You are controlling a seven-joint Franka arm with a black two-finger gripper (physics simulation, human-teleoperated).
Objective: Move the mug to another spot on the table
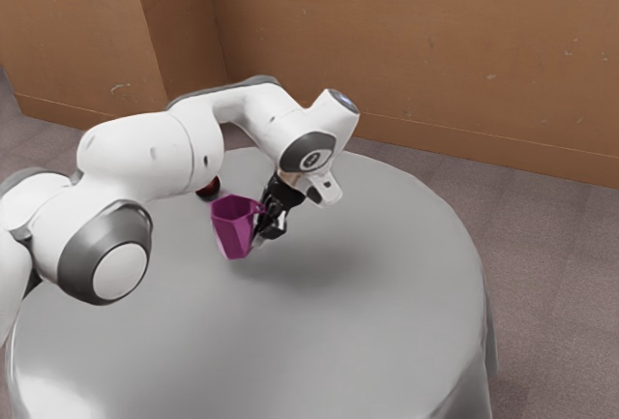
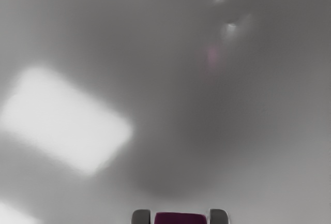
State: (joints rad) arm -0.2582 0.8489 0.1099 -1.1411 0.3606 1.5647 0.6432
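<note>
Gripper (image 1: 270, 223) clamping purple mug (image 1: 234, 226), fingers pressing its handle from two sides, set only narrowly apart. Mug hanging tilted, mouth facing up and toward exterior view's left, raised just above round grey table (image 1: 387, 342); its shadow falling on table below. In wrist view, purple handle sitting between grey fingertips (image 2: 140, 217). Small dark-red thing (image 1: 207, 190) peeking out behind arm, near mug.

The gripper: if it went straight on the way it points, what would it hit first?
Probably the table. The gripper points down at its bare gray top, with nothing else in that line. The mug it holds would likely touch before the gripper does; the gap is hard to judge.
</note>
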